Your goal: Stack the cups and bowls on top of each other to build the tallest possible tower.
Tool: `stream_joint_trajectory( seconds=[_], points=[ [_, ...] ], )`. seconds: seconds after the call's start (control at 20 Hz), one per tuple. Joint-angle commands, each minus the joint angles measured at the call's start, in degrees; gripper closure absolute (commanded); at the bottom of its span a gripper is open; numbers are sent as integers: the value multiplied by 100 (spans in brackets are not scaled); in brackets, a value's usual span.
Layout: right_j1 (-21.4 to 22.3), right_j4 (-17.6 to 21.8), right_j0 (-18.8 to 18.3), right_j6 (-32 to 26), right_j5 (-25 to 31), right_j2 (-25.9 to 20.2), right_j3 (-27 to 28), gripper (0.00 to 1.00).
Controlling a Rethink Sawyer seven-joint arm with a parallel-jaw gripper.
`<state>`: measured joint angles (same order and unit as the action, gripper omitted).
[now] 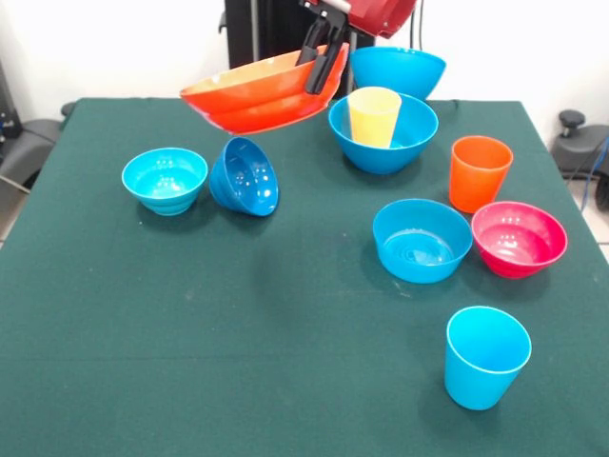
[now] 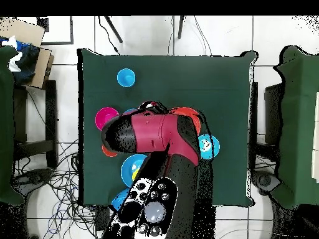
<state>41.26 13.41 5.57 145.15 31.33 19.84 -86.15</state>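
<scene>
The hand [image 1: 324, 59] is gripping the rim of the wide orange bowl [image 1: 257, 93], holding it tilted above the table [image 1: 238, 333], just beside the big blue bowl [image 1: 383, 133] containing the yellow cup [image 1: 373, 116].

Robotics lab: green-clothed table [image 2: 224, 81] on a pale tiled floor [image 2: 149, 34], loose cables [image 2: 56, 180] trailing beside it, red robot arm [image 2: 156, 134] mounted at one edge.
</scene>
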Motion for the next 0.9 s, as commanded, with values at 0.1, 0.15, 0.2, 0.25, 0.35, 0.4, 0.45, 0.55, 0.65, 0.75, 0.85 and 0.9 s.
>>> stream_joint_trajectory(
  seconds=[0.1,0.15,0.2,0.25,0.35,0.4,0.45,0.55,0.65,0.75,0.85,0.9],
  points=[
    [-618,-69,213,729,215,-66,111,100],
    [-642,-93,209,720,199,-66,118,100],
    [-687,-100,204,713,144,-61,142,100],
    [-732,-109,205,723,95,-52,159,100],
    [-834,-125,236,789,13,-10,211,100],
    [-906,-136,264,847,-29,20,252,100],
    [-982,-146,297,907,-78,58,297,100],
    [-1112,-178,371,1027,-126,140,385,100],
    [-1220,-221,423,1114,-218,190,424,100],
    [-1308,-267,470,1165,-301,245,451,100],
    [-1351,-317,512,1177,-339,305,455,100],
    [-1362,-336,525,1169,-354,324,453,100]
  ],
)
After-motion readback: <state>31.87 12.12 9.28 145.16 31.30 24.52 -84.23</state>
